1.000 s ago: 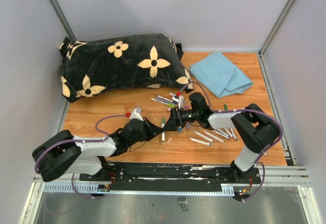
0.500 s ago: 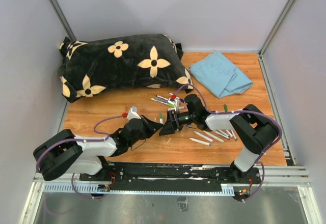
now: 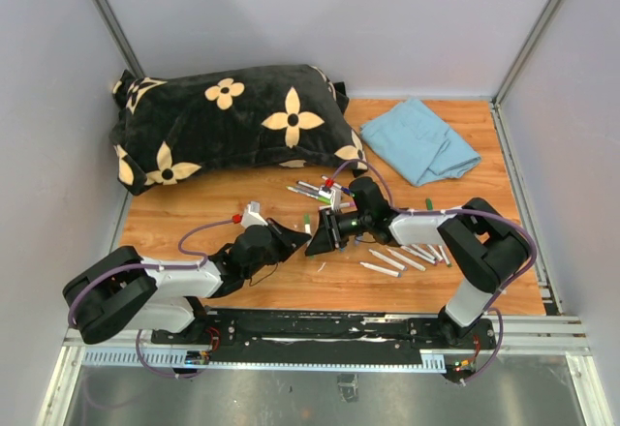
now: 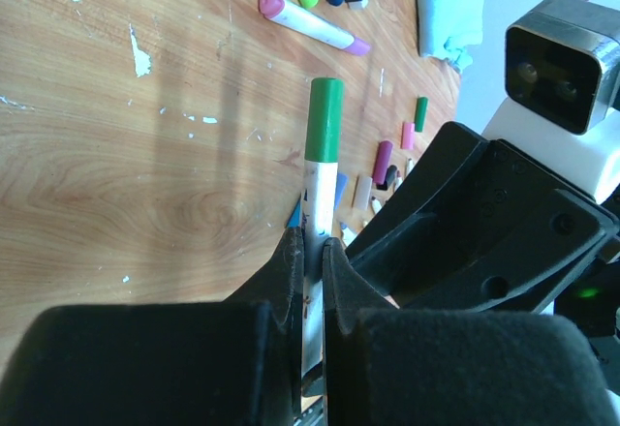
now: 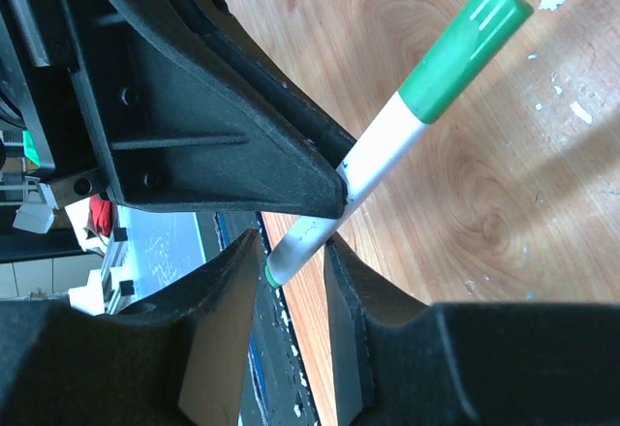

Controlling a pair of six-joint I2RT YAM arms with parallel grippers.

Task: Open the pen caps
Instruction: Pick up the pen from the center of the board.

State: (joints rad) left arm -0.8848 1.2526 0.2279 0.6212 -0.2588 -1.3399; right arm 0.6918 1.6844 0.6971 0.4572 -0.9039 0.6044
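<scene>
**Worn wood, plush cloth, smooth plastic**

The table (image 3: 194, 215) is wood-grained board with a slight sheen, its finish chipped in small white flecks. The pillow (image 3: 223, 121) is black plush fabric with a soft nap; the blue cloth (image 3: 423, 142) is thin, matt and woven. The pen (image 4: 320, 189) has a smooth white plastic barrel, and its green cap (image 4: 325, 121) is glossy plastic. The right gripper (image 5: 291, 248) has matt black plastic fingers (image 5: 218, 300). The rail (image 3: 329, 334) along the near edge is bare metal.
</scene>
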